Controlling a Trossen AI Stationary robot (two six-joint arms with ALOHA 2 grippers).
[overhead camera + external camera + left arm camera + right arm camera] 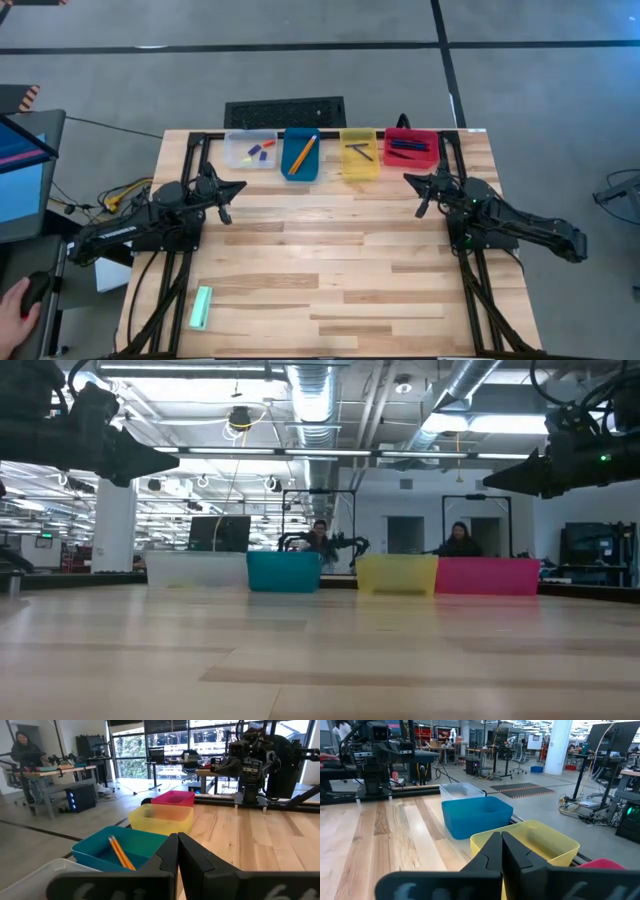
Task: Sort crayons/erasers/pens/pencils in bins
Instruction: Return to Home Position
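Note:
Four bins stand in a row along the table's far edge: a clear bin [250, 150] with small erasers, a blue bin [300, 155] with orange pencils [119, 852], a yellow bin [359, 154] with two dark sticks, and a red bin [411, 147] with dark pens. My left gripper [240, 186] hovers shut at the table's left side, level, pointing toward the bins. At the table's right side my right gripper [407, 179] hovers shut too, level. Both hold nothing.
A light green flat object [201, 307] lies near the table's front left corner. A black keyboard-like slab [285, 112] sits behind the bins. A person's hand [18, 300] shows at the far left, off the table. Bare wood lies between the arms.

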